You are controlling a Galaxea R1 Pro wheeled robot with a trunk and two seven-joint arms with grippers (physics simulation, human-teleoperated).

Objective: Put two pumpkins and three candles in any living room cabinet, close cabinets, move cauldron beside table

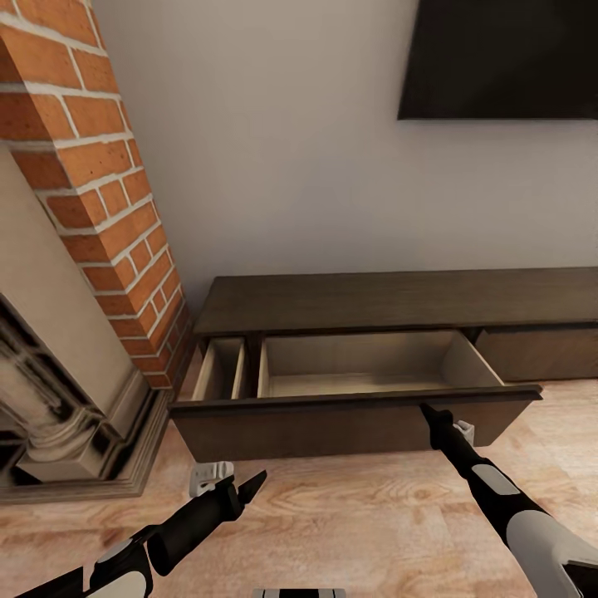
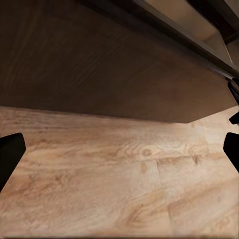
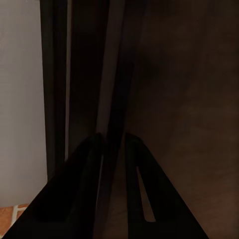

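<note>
Writing: no brand, label or lettering is legible on any surface.
Floor [image 1: 357, 515]: light wood planks with knots, seen nearest in the head view and beneath the left gripper in its wrist view.
Left gripper [image 1: 249, 488]: held low over the floor, just short of the drawer front's left end; its dark fingers [image 2: 9, 154] are set wide apart at the two edges of the left wrist view, with nothing between them.
Right gripper [image 1: 425, 410]: placed at the top edge of the drawer front, right of centre; in the right wrist view the two fingers [image 3: 82, 199] are drawn nearly together around the thin upper edge of the panel, so it is gripped.
Drawer front [image 1: 349, 419]: long dark-brown wood panel, handle-less, pulled out toward the robot; its grain is shown close in the left wrist view.
Drawer interior [image 1: 365, 365]: light tan, divided into a narrow left compartment and a wide right one; it is seen from the head view.
Cabinet [image 1: 399, 299]: long low dark-brown unit against the wall, with a closed drawer front at its right.
Fireplace [image 1: 58, 399]: carved stone surround to the left, beside the cabinet.
Brick column [image 1: 100, 191]: red brick, above the fireplace.
Screen [image 1: 498, 58]: dark panel on the pale wall above the cabinet.
</note>
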